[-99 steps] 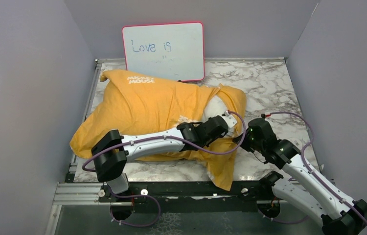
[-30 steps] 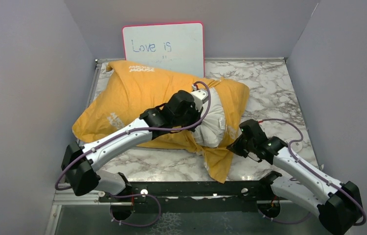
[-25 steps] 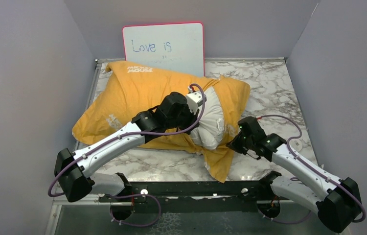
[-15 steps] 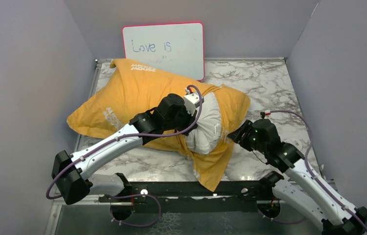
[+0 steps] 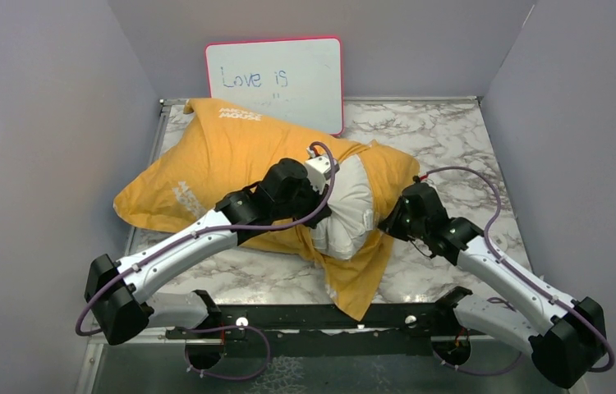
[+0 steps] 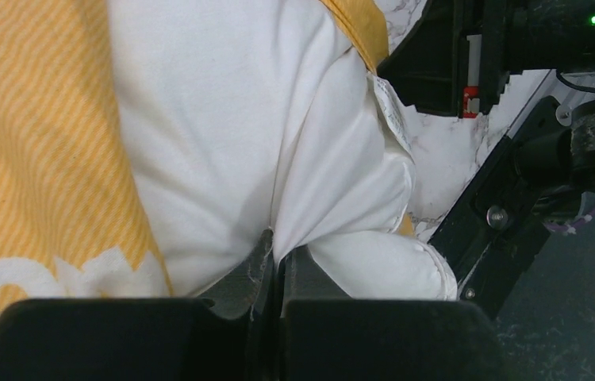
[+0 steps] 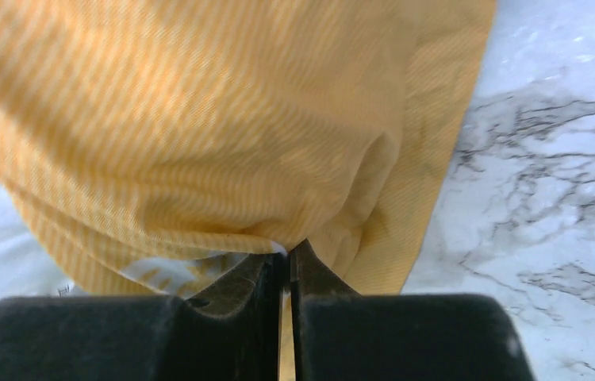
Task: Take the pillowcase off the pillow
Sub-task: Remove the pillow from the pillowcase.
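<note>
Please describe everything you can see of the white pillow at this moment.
The pillow is plump, plain white, of soft fabric. Only its right end shows, bulging from the open mouth of the yellow-orange pillowcase, which covers the rest. It lies on the marble table. A small white tag sits at its edge. The left gripper is shut on a fold of it.

the left arm has swung from lying low across the pillowcase to reaching over it, and more of the white pillow now bulges out. the right jaws have opened and closed again on yellow fabric at about the same spot.
</note>
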